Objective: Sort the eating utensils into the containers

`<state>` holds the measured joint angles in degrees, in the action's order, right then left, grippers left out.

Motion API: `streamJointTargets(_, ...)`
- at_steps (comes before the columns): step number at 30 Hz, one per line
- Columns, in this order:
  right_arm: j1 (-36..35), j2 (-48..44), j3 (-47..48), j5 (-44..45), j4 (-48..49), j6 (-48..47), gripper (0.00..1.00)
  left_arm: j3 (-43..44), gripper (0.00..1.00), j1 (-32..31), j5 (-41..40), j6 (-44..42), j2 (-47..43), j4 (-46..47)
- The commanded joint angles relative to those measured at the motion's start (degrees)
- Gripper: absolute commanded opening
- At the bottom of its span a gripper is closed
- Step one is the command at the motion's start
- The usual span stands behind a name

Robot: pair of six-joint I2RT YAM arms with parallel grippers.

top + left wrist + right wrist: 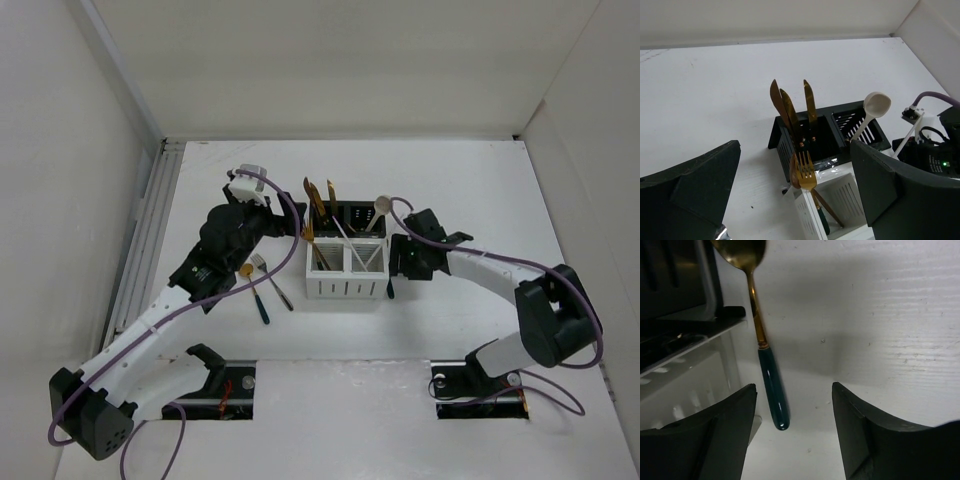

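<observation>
**Sorting Partly Done, Three Pieces Out**

Knives (790, 107), a gold fork (805, 170) and the cream spoon (876, 106) stand in the containers (345, 285). A loose spoon (255, 293) and a loose fork (274, 285) lie on the table to their left. A teal-handled spoon (771, 390) lies by their right wall, under the right gripper (793, 390), whose jaws are spread and hold nothing. The left gripper (794, 165) gapes wide, also empty.

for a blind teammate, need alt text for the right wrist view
A gold spoon with a dark teal handle lies on the white table beside a white bin, its handle end between the open fingers of the right tool, not gripped.
</observation>
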<state>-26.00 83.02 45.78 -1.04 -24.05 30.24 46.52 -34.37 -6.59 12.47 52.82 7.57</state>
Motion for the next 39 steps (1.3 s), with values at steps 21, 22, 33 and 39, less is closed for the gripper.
streamJointTargets(21,-8.36,12.95,7.12,16.42,-6.7,15.63,0.41,0.67,0.91,1.41,-0.62,1.15,-2.46,-0.01)
streamJointTargets(22,-8.37,14.08,7.13,16.42,-6.71,16.94,0.41,0.67,0.91,1.41,-0.62,1.15,-2.46,-0.01)
streamJointTargets(33,-9.07,11.37,1.33,16.33,-5.04,27.59,0.05,-0.47,0.91,1.94,-1.14,1.68,-4.04,-0.01)
streamJointTargets(39,-10.92,11.22,-0.25,16.94,-5.91,30.4,0.0,-1.0,0.91,1.94,-1.67,2.2,-4.57,-0.01)
